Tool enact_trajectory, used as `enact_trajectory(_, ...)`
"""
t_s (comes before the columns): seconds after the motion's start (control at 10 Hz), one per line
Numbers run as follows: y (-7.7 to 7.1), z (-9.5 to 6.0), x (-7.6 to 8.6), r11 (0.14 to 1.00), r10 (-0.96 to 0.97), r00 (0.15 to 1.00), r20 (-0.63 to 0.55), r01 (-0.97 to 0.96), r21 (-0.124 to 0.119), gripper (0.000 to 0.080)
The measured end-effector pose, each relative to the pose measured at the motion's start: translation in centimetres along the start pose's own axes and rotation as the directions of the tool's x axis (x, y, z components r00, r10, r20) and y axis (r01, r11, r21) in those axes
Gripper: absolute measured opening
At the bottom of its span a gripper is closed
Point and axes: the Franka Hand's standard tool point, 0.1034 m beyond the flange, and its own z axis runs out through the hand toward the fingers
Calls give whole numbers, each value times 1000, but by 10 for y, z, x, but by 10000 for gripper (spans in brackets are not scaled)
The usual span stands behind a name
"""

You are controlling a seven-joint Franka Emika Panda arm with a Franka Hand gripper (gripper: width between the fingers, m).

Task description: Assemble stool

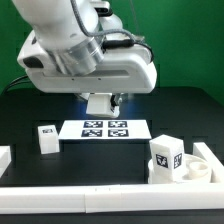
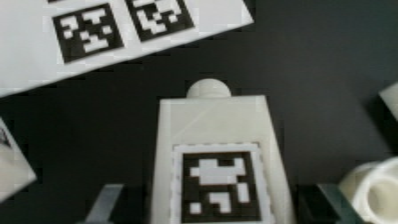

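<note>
My gripper is shut on a white stool leg. The leg has a black-and-white tag on its face and a rounded peg at its far end. One grey finger shows on each side of it. In the exterior view the gripper hangs with this leg just above the far edge of the marker board. A second leg stands alone at the exterior view's left. A third leg stands at the round seat disc at the exterior view's right; I cannot tell whether they are joined.
Long white border rails run along the front, the right and the left of the black table. In the wrist view the marker board lies beyond the held leg, and a white edge of the seat disc shows beside one finger.
</note>
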Motion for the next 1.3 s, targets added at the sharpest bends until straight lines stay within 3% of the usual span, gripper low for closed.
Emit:
enact_trajectory(0.2, -55, -23, -8, 993, -115, 973, -202, 104, -63, 333)
enact_trajectory(0.3, -74, -31, -10, 988, -140, 956, -258, 120, -92, 333)
enact_trajectory(0.4, -93, -39, -10, 985, -167, 926, -339, 139, -106, 333)
enact_trajectory(0.5, -88, -34, -9, 989, -149, 886, -439, 129, -76, 333)
enact_trajectory(0.6, -81, -27, -14, 989, -145, 875, -463, 125, -74, 333)
enact_trajectory(0.8, -92, -29, -8, 986, -161, 790, -592, 153, -65, 333)
enact_trajectory(1.2, -131, -18, 15, 947, -320, 760, -566, 245, -207, 333)
enact_trajectory(1.3, -134, -12, 19, 940, -340, 759, -556, 258, -223, 333)
